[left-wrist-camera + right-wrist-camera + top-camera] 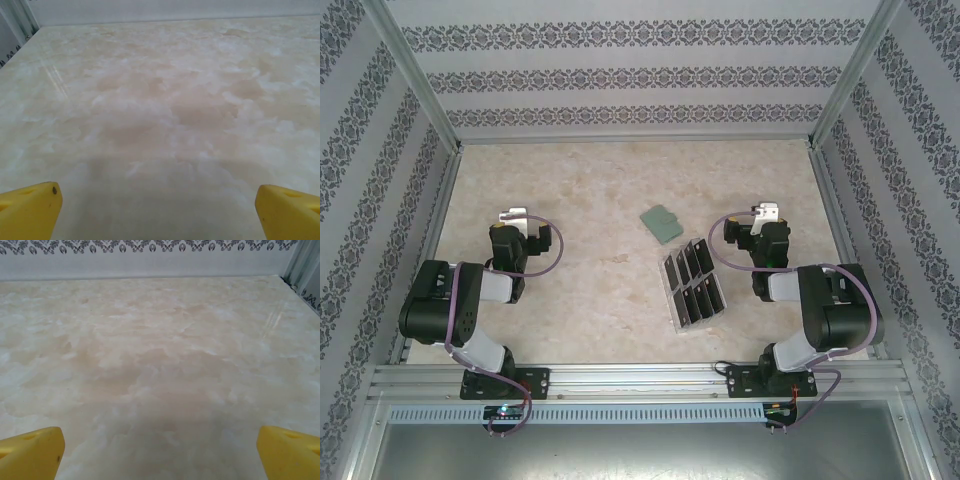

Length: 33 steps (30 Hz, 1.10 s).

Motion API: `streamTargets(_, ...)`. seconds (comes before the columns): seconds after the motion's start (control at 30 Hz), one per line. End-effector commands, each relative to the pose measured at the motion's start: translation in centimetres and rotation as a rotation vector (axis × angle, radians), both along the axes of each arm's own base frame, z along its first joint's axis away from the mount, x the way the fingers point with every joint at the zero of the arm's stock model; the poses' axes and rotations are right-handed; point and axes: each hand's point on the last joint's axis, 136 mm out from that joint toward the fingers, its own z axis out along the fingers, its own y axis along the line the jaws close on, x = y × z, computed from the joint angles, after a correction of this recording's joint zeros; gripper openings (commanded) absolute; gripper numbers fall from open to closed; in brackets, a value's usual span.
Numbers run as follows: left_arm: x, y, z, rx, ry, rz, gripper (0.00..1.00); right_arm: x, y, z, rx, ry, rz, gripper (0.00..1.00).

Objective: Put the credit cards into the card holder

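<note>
The left claw (513, 214) and right claw (765, 211) both stand wide open, with nothing between their fingers, and both face bare table (590, 190). The cards (695, 283) sit slotted in two rows in a clear tray (671, 300) between the arms, to the left of the right claw and nearer the bases. The right claw is the closer of the two, and the tray's long axis runs near to far, its far end leaning left. The holder (662, 222) lies flat just beyond the tray, long axis running far-left to near-right.
</note>
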Motion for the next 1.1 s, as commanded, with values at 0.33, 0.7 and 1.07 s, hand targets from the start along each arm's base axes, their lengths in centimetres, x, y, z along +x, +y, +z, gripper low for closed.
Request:
streamTargets(0.33,0.48,0.21,0.95,-0.013,-0.041,0.002,1.0,0.58,0.09,1.42,-0.009,-0.046,0.017,0.98)
streamTargets(0.7,0.37,0.5,0.95,-0.013,-0.045,0.02,1.0,0.53,-0.2,1.41,-0.001,-0.046,0.0,0.98)
streamTargets(1.07,0.32,0.35,0.98,-0.015,-0.047,0.011,1.0,0.55,-0.43,1.81,0.004,-0.063,-0.01,0.98)
